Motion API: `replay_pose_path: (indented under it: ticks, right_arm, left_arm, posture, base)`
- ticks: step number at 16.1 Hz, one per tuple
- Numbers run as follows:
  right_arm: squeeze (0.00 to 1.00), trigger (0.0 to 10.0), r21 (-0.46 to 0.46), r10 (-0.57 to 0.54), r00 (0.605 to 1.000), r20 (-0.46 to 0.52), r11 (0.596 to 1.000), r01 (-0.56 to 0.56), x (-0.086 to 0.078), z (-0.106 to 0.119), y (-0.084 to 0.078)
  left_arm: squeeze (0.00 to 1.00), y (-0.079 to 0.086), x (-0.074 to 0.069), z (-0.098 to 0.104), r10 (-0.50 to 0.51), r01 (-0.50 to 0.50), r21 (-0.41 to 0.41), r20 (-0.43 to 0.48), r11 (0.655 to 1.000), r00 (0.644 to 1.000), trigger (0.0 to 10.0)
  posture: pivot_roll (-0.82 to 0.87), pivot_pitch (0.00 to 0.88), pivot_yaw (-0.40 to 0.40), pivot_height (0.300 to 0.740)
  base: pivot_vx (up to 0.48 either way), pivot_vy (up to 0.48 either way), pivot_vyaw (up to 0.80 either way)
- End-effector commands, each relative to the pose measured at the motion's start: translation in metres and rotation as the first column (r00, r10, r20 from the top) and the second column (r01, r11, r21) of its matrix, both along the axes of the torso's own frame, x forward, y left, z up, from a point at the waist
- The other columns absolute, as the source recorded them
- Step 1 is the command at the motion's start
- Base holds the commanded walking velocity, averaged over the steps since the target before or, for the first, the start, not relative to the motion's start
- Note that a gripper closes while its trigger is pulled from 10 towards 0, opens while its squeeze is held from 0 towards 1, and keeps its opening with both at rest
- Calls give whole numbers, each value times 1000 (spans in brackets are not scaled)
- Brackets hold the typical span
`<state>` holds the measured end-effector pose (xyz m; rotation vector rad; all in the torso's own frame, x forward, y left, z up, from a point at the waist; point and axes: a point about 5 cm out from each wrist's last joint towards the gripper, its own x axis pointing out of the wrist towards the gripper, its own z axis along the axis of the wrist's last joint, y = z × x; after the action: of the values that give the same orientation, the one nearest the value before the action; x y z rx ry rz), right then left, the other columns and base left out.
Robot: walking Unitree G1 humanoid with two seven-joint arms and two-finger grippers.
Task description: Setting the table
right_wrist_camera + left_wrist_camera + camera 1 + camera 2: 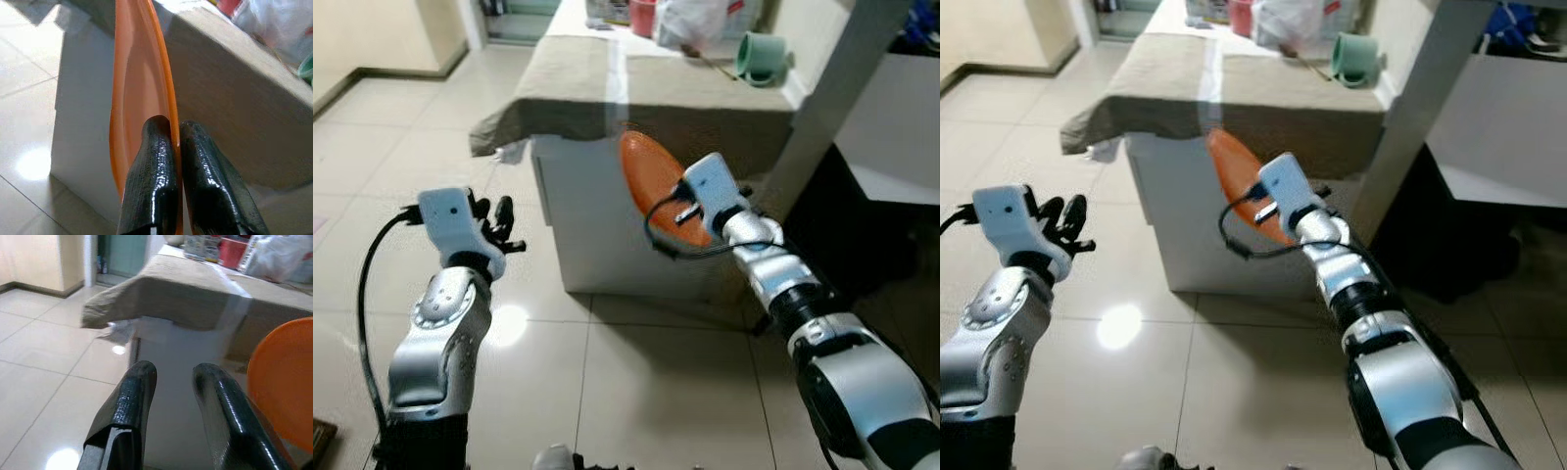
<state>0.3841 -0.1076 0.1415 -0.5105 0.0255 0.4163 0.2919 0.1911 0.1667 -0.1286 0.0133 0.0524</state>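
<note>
Right gripper (173, 147): you see its two black fingers pinched on the rim of the orange plate (651, 181), one on each face.
Orange plate: held on edge at frame centre in the head views, just before the white table front.
Left gripper (173, 382): fingers a narrow gap apart, holding nothing, raised at lower left.
Table (607, 83): upper centre, beige cloth; green cup (762, 59) tipped on its side, red container (642, 15), white plastic bag (700, 22).
Writing: packaging at the left wrist view's top is too blurred for you to read.
</note>
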Motion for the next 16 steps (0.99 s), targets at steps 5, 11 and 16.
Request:
replay_pose_path:
  ticks: [5, 11, 16]
  right_arm:
    - [0, 10000, -62, 56, 993, 103, 997, -50, -3, 4, 7]
    - [0, 10000, 355, -37, 995, -98, 932, 70, 6, 9, 10]
    - [0, 10000, 718, -68, 857, -511, 514, 469, 10, -9, -13]
  left_arm:
    - [0, -2, 4, 0, -12, 11, 11, 6, 1000, 1000, 10000]
    - [0, -4, 5, 0, -18, 18, 13, 10, 1000, 1000, 10000]
    - [0, -2, 4, -1, -2, 2, 0, 2, 1000, 1000, 10000]
  posture:
    - [-9, 45, 5, 740]
    - [-1, 31, 3, 740]
    - [6, 27, -3, 740]
  base:
    - [0, 0, 0]
    - [0, 0, 0]
    - [0, 0, 0]
